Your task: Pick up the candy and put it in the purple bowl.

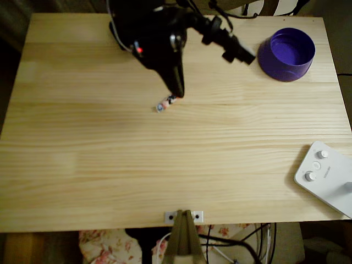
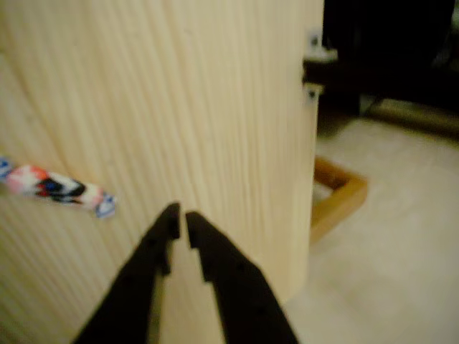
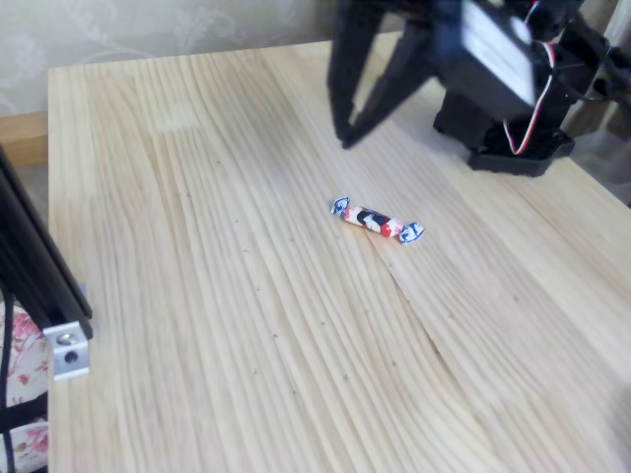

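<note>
The small wrapped candy [image 3: 377, 221] — pink-orange, white and dark-speckled, with twisted blue-white ends — lies flat on the pale pine-board table [image 3: 246, 325], free of the arm. Just beyond it in the fixed view, the black two-finger gripper [image 3: 346, 136] hangs above the wood, fingertips nearly together, a thin gap between them, holding nothing. Far off by the table's back corner stands the round deep purple plastic bowl [image 1: 286, 54] — well apart from the sweet.

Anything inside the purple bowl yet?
The purple bowl shows only its bare lighter-purple floor in the overhead view. The candy lies on the table, near the end effector.
</note>
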